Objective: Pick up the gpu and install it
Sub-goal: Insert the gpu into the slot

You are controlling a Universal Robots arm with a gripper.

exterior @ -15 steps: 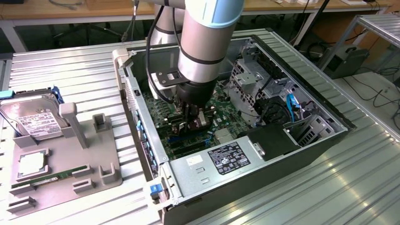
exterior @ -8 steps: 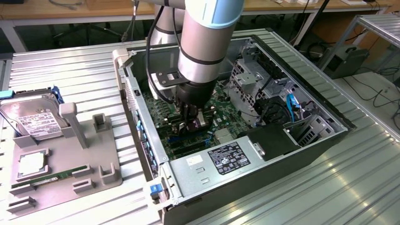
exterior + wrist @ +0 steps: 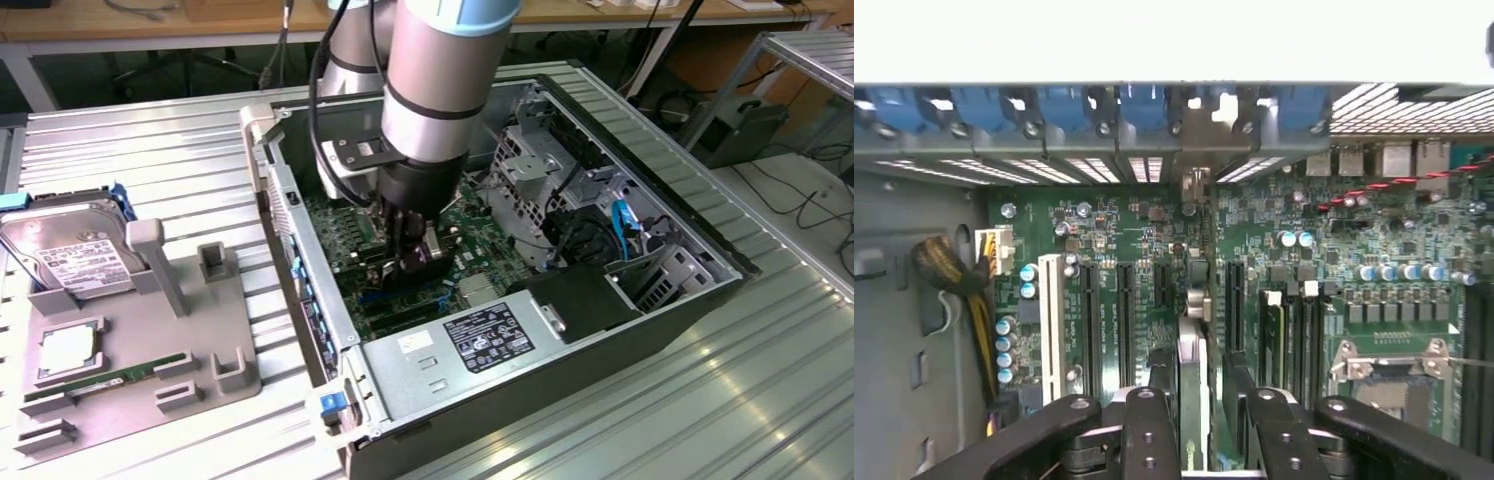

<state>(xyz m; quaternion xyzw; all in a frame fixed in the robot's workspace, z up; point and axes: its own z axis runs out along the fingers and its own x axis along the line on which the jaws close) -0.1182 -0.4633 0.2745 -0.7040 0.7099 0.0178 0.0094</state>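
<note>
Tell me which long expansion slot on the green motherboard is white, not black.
The outermost white plastic slot, nearest the yellow cable bundle; the slots between it and the thin gpu held in the gripper are black.

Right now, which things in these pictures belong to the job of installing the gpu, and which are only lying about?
Belonging to the job:
- the gpu, edge-on between the gripper fingers, standing over the motherboard
- the open computer case

Only lying about:
- the hard drive on the grey fixture
- the green memory stick on the same fixture
- the power supply inside the case
</note>
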